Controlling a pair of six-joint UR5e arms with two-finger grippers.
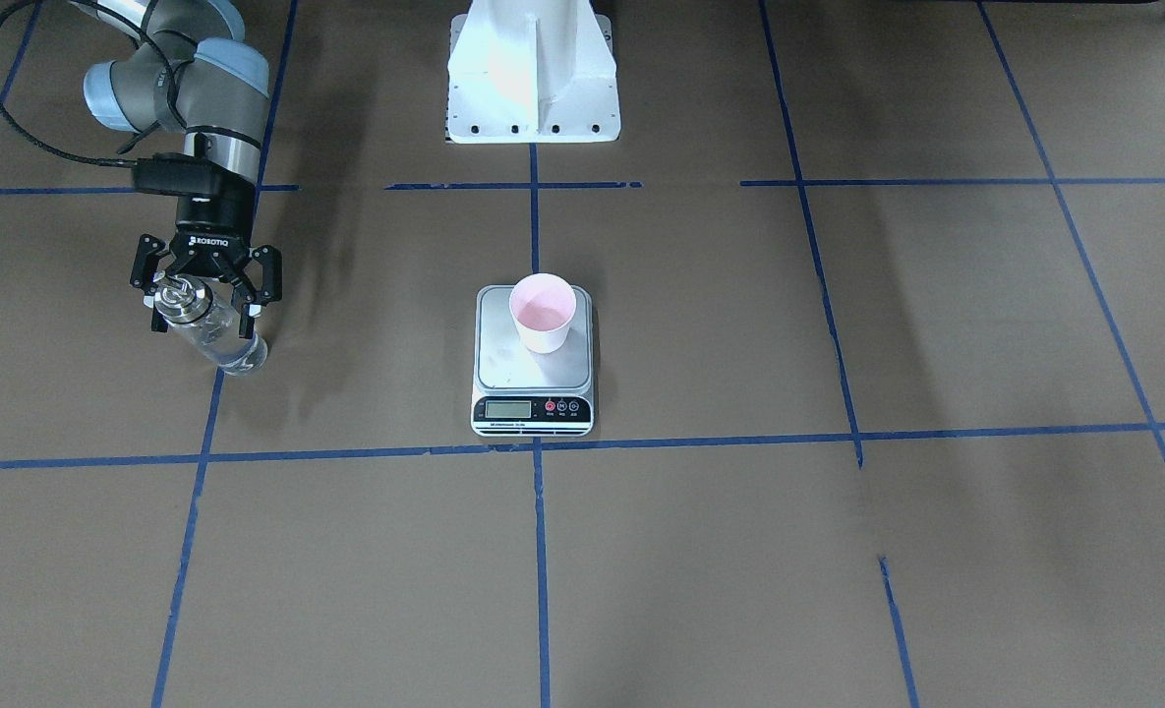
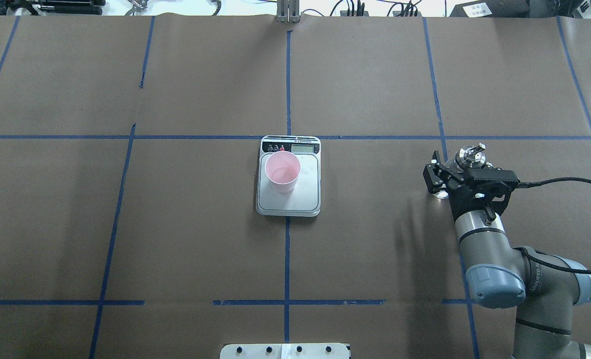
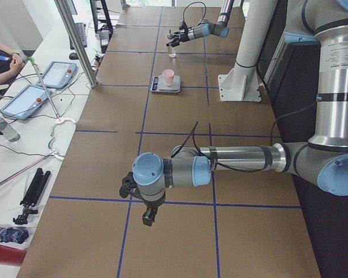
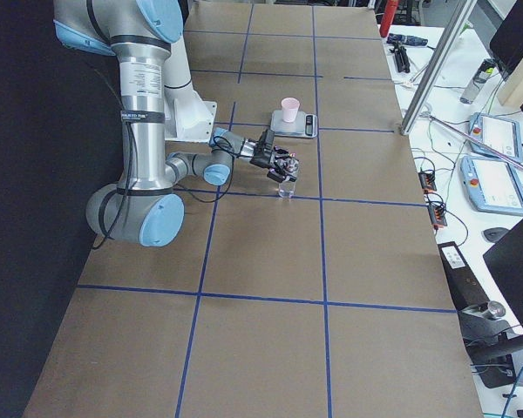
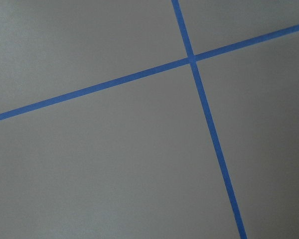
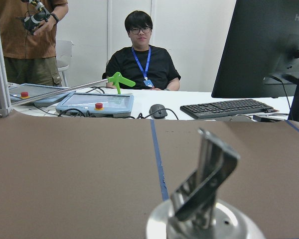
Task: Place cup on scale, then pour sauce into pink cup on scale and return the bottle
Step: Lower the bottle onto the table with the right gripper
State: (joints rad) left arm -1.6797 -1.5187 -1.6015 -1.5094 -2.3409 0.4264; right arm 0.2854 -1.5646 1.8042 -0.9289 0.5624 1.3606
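pedestal (image 1: pixel 533 88) behind scale (image 1: pixel 503 356), bottle (image 1: pixel 218 339) aside, perhaps ungripped

Right arm (image 2: pixel 480 229) extended forward on right side, elbow low, wrist bent. Right hand (image 1: pixel 203 313) tilted downward, fingers (image 1: pixel 269 270) spread wide. Left arm (image 3: pixel 238 159) stretched far out to left, forearm level. Left hand (image 3: pixel 148 219) hangs pointing down; fingers spread wide.

Overhead and front-facing views look from opposite sides, sharing the scale (image 1: pixel 533 359).
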